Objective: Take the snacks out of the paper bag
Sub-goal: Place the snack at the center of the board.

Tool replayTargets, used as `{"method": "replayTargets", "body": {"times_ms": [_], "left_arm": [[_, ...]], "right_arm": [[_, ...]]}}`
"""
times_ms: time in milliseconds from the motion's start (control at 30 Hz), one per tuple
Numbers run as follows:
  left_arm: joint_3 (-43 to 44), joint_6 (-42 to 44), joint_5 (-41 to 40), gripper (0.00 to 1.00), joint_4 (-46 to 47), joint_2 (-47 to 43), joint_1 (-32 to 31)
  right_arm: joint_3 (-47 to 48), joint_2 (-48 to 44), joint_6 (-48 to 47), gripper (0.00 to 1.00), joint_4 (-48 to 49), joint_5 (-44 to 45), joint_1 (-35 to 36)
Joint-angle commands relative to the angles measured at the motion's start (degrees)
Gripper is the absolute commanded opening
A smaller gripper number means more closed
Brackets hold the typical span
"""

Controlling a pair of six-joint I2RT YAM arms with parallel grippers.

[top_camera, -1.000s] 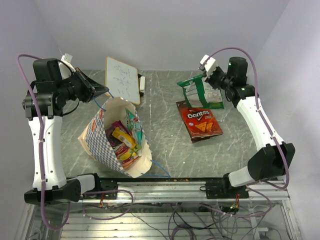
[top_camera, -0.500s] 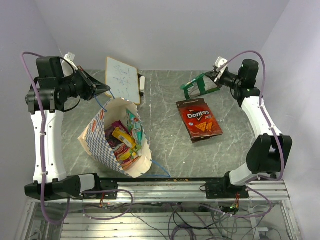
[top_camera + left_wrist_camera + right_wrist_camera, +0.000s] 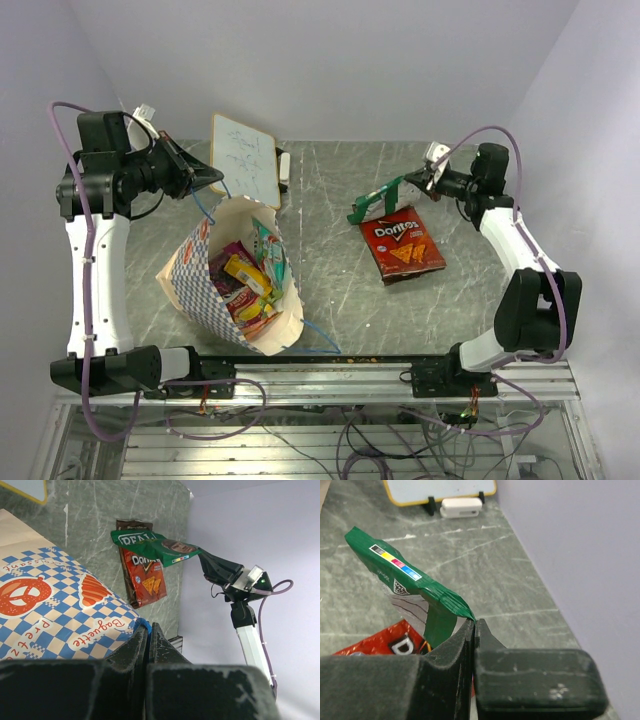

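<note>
Green packet point(image 3: 378, 203) pinched in right tool point(image 3: 474, 626), above Doritos packet point(image 3: 403, 243); left tool point(image 3: 148, 630) pinching paper bag cord point(image 3: 197, 203).

Matt paper bag point(image 3: 190, 282), printed checks; green packet point(image 3: 405, 577), red packet point(image 3: 403, 243) glossy film; table point(image 3: 330, 270) smooth, marble-veined grey

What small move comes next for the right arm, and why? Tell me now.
Probably lower the green packet onto the red Doritos packet, then open. The right gripper is shut on its edge, holding it in the air above the table, clear of the paper bag, where more snacks wait.
</note>
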Motion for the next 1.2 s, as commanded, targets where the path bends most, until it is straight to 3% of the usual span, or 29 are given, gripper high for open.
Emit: {"method": "replayTargets", "body": {"times_ms": [0, 333, 700, 967, 1100, 1167], "left_arm": [[-0.83, 1.5, 2.22, 0.07, 1.56, -0.83, -0.02], [-2.46, 2.53, 3.21, 0.07, 1.07, -1.75, -0.05], [-4.24, 0.48, 3.73, 0.07, 3.36, -3.1, -0.06], [-6.33, -1.05, 3.7, 0.07, 3.88, -5.2, 0.02], [-7.81, -1.83, 4.02, 0.07, 4.01, -6.57, -0.08], [-8.75, -2.06, 4.59, 0.07, 3.83, -7.03, -0.07]], "right_arm": [[-2.22, -3.52, -8.74, 0.0, -6.44, -1.87, -2.14], [-8.16, -9.01, -22.41, 0.0, -22.77, 3.52, -4.13], [-27.07, -19.85, -23.37, 0.0, -19.02, 22.37, -1.85], [-30.62, -25.11, -20.26, 0.22, -17.57, 28.99, 2.38], [-26.19, -26.46, -9.92, 0.29, -18.1, 33.23, 5.36], [-23.72, -27.2, -5.74, 0.35, -21.15, 30.59, 6.9]]}}
